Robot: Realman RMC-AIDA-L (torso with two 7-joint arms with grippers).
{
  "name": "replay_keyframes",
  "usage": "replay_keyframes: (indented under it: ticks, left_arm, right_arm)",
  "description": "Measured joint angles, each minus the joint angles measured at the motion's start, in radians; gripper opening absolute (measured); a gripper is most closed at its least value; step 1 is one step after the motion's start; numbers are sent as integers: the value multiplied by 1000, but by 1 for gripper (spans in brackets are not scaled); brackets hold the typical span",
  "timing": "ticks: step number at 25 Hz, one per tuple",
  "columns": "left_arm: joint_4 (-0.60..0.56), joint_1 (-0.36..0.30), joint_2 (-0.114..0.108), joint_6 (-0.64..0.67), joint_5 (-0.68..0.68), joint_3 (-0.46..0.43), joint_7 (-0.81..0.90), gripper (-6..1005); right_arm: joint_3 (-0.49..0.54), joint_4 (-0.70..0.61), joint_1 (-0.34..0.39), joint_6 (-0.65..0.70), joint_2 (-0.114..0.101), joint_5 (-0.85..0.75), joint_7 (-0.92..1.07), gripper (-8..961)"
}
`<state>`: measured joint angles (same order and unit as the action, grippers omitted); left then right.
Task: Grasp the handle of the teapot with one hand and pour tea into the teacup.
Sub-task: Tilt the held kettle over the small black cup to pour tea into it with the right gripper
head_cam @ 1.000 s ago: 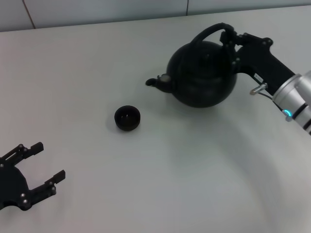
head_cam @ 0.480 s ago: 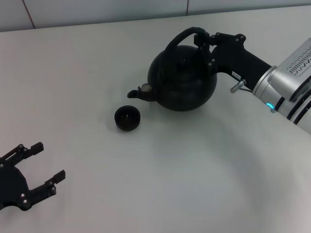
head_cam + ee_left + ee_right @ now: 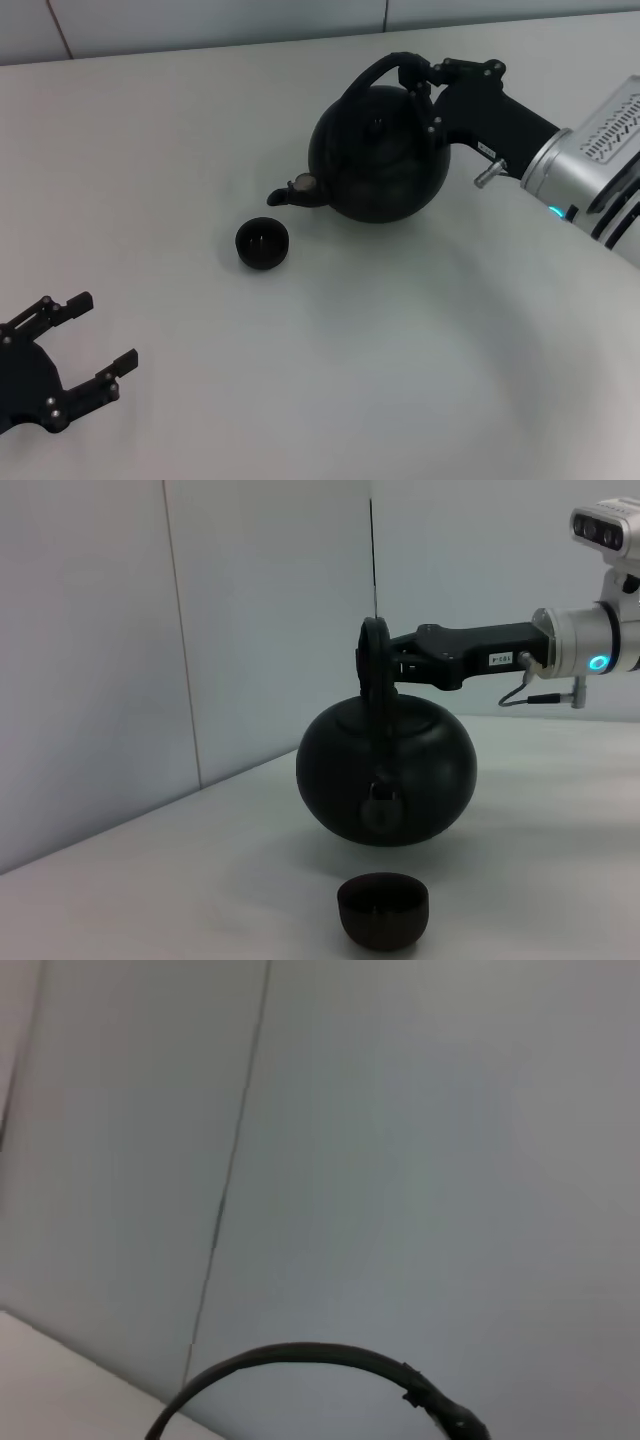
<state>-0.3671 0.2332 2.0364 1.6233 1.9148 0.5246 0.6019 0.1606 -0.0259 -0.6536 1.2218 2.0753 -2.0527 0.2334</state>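
My right gripper (image 3: 418,78) has its jaws clamped on the thick black arched handle (image 3: 372,72) of the large round matte black teapot (image 3: 380,155), held above the white counter (image 3: 330,350), spout near the small black handleless teacup (image 3: 262,243). My left gripper (image 3: 90,335) rests apart, jaws open.

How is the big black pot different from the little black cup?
The teapot is far bigger than the teacup. The teapot has a spout and an arched handle; the teacup has neither. The teapot hangs lifted in the right gripper; the teacup sits on the table. Both are round and black.
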Motion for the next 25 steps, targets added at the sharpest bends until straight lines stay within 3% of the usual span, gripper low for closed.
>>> replay_keyframes:
  ticks: [25]
  left_arm:
    - [1, 6, 7, -10, 0, -11, 2, 798]
  right_arm:
    - [-41, -47, -36, 51, 3, -1, -176, 81]
